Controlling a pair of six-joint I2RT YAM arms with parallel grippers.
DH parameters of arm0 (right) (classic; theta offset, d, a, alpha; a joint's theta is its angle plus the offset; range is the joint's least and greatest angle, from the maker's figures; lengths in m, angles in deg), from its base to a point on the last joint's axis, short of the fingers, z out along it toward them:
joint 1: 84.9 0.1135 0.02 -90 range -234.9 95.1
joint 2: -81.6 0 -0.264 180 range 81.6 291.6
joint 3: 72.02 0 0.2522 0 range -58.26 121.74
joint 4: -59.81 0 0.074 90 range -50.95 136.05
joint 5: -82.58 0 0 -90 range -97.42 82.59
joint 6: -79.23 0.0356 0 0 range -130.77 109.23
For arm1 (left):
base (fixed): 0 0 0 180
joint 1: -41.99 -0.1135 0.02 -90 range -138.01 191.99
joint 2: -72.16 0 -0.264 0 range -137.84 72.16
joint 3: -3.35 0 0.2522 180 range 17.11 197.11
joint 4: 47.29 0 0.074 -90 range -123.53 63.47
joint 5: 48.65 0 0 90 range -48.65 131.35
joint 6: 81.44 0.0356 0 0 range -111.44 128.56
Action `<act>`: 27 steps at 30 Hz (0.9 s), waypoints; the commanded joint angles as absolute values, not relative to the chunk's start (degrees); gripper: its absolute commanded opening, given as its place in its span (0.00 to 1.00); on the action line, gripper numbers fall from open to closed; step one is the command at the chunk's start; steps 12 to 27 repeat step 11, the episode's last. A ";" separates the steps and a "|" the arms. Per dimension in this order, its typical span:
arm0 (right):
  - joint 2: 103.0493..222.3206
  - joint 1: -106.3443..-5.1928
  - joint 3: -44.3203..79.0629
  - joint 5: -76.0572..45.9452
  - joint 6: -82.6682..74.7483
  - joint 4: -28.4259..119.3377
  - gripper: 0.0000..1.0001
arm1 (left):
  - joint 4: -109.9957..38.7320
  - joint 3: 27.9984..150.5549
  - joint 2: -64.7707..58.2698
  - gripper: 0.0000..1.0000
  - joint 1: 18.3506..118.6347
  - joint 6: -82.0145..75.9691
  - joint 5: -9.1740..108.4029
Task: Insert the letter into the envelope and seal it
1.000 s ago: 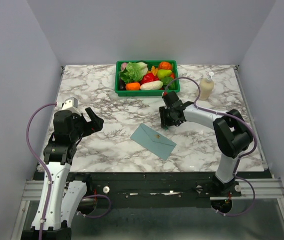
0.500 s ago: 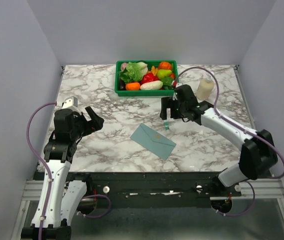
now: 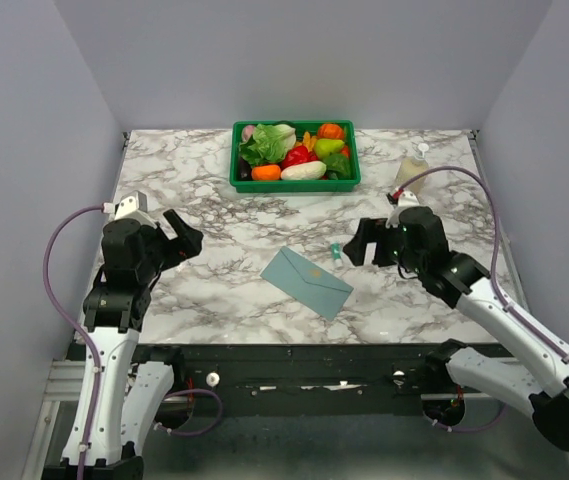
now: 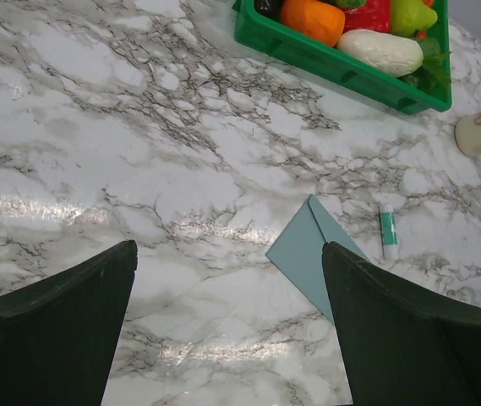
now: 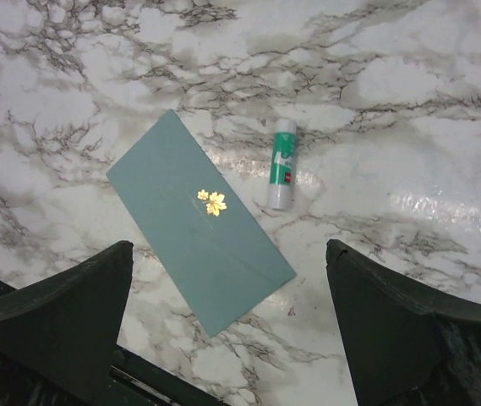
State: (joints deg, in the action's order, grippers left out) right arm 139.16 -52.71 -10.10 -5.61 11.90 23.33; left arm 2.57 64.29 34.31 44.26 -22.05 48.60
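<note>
The teal envelope (image 3: 307,282) lies flat and closed on the marble table, near the front middle, with its gold leaf mark facing up. It also shows in the right wrist view (image 5: 198,220), and one corner shows in the left wrist view (image 4: 308,258). The letter is not in view in any frame. My right gripper (image 3: 362,243) is open and empty, hovering just right of the envelope (image 5: 228,245). My left gripper (image 3: 186,238) is open and empty above the left of the table, well left of the envelope (image 4: 230,245).
A green-and-white glue stick (image 3: 335,253) lies on the table beside the envelope's far right edge (image 5: 282,163) (image 4: 387,231). A green basket (image 3: 236,160) of toy vegetables stands at the back middle. A cream pump bottle (image 3: 412,175) stands at the back right.
My right arm has drawn back from near the basket toward the right front. The glue stick now lies alone by the envelope. The left arm has barely moved.
</note>
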 commanded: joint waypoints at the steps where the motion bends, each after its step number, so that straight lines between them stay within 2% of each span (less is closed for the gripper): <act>1: 130.77 -52.90 -15.80 -4.87 14.89 26.27 1.00 | 2.16 66.06 35.41 0.99 44.19 -23.34 45.22; 6: 126.34 -52.90 -20.03 -6.61 14.45 27.42 1.00 | 1.19 65.36 38.04 0.99 44.19 -23.00 46.70; 27: 127.74 -52.90 -20.73 -8.63 14.63 26.98 1.00 | 2.68 65.89 38.14 0.99 44.19 -23.26 45.14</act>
